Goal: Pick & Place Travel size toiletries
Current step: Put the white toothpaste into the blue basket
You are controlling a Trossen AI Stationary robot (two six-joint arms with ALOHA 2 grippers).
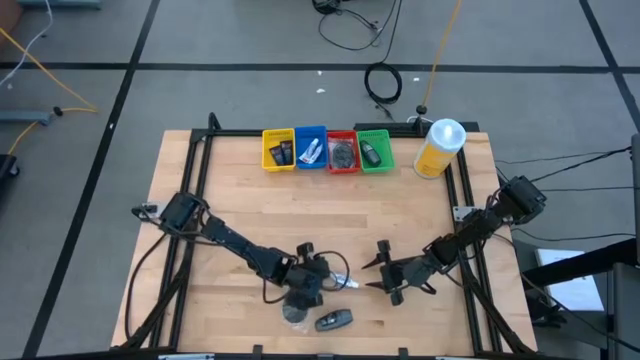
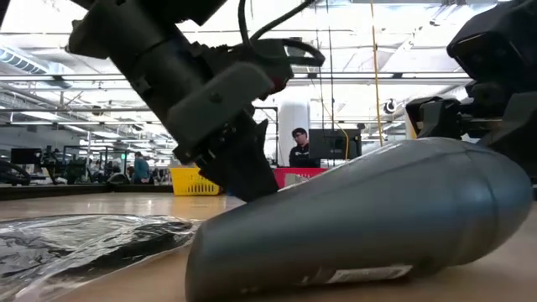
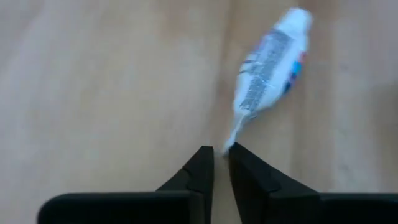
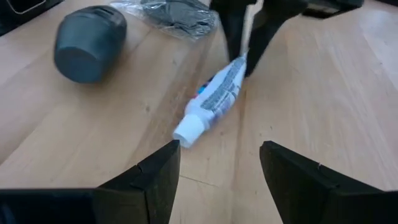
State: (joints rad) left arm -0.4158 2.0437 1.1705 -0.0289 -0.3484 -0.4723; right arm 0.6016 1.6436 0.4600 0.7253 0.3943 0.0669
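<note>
Wooden surface (image 1: pixel 250 200), framed by black rails, sits on a grey floor with cables; its middle is bare and open between the arms and the far edge.

Left arm reaches to the near centre. Left pincer (image 3: pixel 221 163) points down at the surface, its tips nearly pressed together and pinching the flat crimped end of a small white tube (image 3: pixel 268 62). This tube is held just above the wood between the two pincers, its white cap (image 4: pixel 186 130) toward the right one. Blue and red print and lines of small text show on the tube; none of it is readable.

Just near of the left pincer lie a clear-wrapped packet (image 4: pixel 171 15) with something dark inside, and a dark grey oblong bottle (image 1: pixel 333 320) on its side, close to the near edge. A pale label strip on the bottle is illegible.

Right pincer (image 4: pixel 217 158) hovers low just right of the tube, fingers spread wide, holding nothing.

Along the far edge stand four small trays, yellow (image 1: pixel 266 150), blue (image 1: pixel 298 148), red (image 1: pixel 330 152) and green (image 1: pixel 385 150), each holding small items. To their right stands a yellow bottle with a white cap (image 1: pixel 438 148).
</note>
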